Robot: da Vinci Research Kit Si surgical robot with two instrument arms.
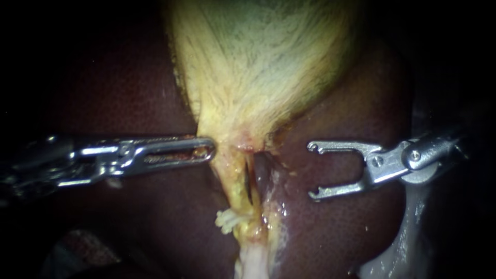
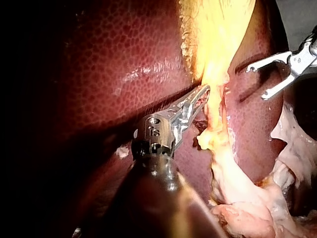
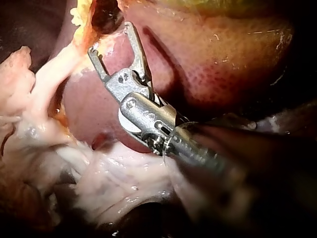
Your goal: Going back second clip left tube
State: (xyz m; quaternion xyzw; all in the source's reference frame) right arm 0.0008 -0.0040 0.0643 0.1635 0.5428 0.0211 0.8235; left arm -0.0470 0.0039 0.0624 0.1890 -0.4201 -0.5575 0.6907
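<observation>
The right tool, jaws gaping and empty, sits over the liver beside pale tissue.

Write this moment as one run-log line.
left instrument shut, tip at gallbladder neck | right instrument open, empty, over liver

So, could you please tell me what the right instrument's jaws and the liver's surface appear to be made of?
The right instrument looks like bare polished metal: it is silvery grey with bright highlights, and its open jaws are thin and hard-edged. The liver looks like soft, wet tissue: it is dark red-brown and finely mottled, with a glossy sheen.
</observation>
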